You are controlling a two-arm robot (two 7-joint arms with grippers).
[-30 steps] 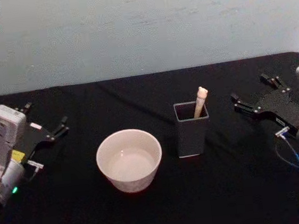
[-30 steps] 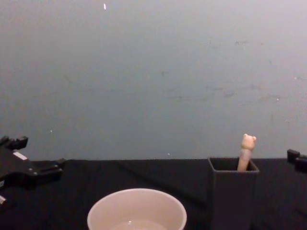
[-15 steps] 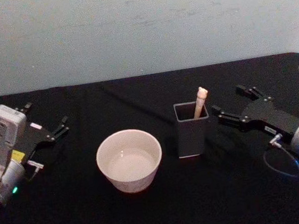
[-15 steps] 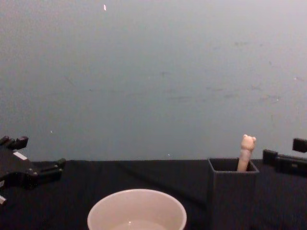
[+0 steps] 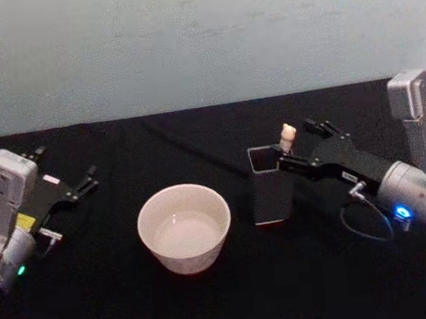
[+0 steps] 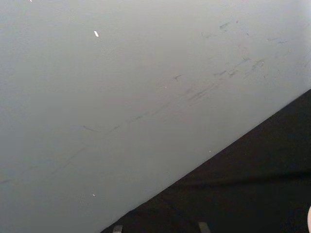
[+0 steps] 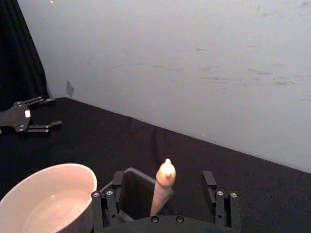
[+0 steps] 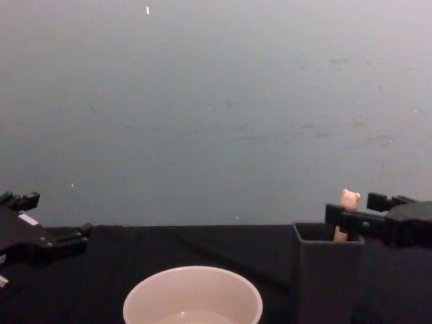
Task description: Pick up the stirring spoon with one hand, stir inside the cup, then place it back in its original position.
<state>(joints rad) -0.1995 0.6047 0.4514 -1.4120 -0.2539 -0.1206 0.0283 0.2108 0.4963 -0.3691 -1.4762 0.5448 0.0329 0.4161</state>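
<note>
Right gripper (image 5: 296,144), fingers apart, flanks the spoon (image 5: 287,132), which stands in the holder (image 5: 270,195) at the cup's (image 5: 184,227) 3 o'clock. This looks like the pickup step. Next it should clamp the handle and lift straight up. Left gripper (image 5: 78,185), fingers apart, sits parked at 9 o'clock.

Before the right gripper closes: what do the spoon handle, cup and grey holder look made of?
Stirring spoon handle: matte beige, likely wood or resin. Cup: smooth, plain cream-white walls with a thin rim, probably ceramic, possibly plastic. Holder: dull dark grey, thin straight walls, plastic or coated metal.
</note>
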